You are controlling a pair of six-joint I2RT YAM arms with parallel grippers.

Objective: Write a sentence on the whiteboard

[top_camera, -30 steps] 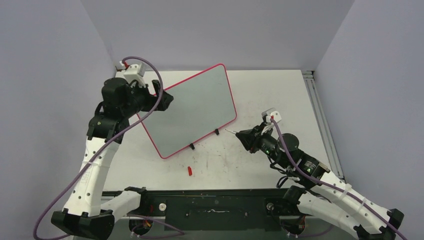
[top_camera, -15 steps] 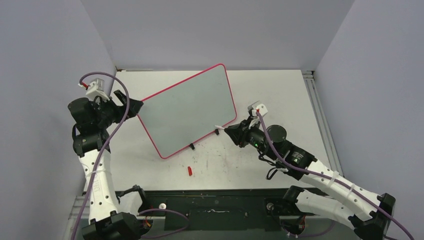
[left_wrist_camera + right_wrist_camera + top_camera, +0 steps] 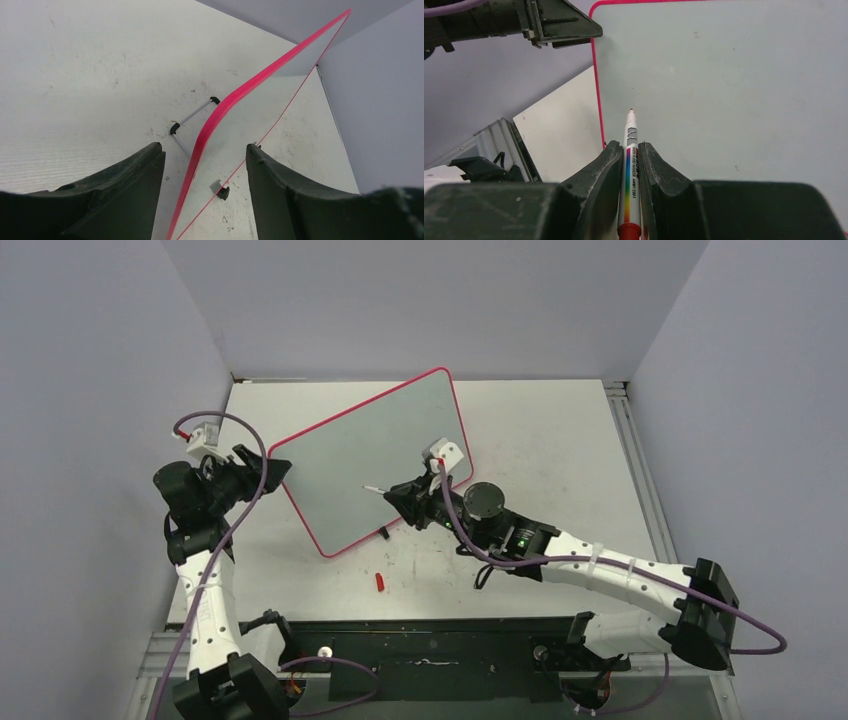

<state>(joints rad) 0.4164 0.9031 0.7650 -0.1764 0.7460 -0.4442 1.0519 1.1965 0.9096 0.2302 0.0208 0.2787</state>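
White marker (image 3: 631, 135) clamped in right tool (image 3: 630, 146); left tool (image 3: 203, 148) apart at whiteboard (image 3: 370, 455) edge.

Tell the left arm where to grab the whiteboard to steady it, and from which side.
Grip the whiteboard by its thin red rim at the left end, coming in from the left with a finger on each face. That edge lies between the open fingers of the left gripper, and it is clear of the marker the right gripper holds over the writing face.
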